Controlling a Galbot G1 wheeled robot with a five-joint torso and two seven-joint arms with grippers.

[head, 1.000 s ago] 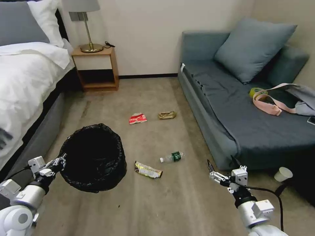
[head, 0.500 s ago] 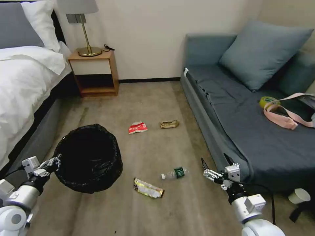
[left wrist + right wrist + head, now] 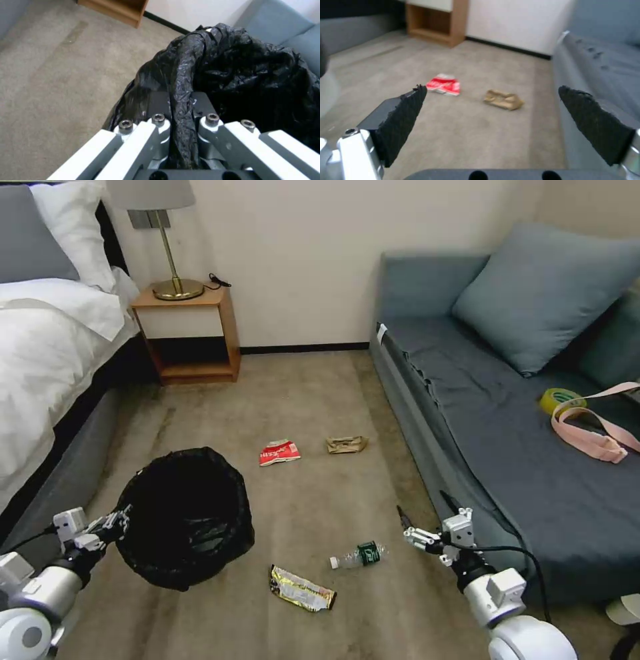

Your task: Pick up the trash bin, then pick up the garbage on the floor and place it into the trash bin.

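Litter looks light and crushable, so while your left hand (image 3: 180, 117) is pinching the trash bin (image 3: 187, 513) by its bagged rim and your right hand (image 3: 427, 520) is hanging wide apart, you are best taking the bottle (image 3: 360, 555) across its stiff middle.

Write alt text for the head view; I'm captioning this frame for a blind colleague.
The left gripper holds a black-lined trash bin by its rim above a carpeted bedroom floor, while the open right gripper hovers beside a sofa. A bottle, foil wrapper, red packet and brown paper lie on the carpet.
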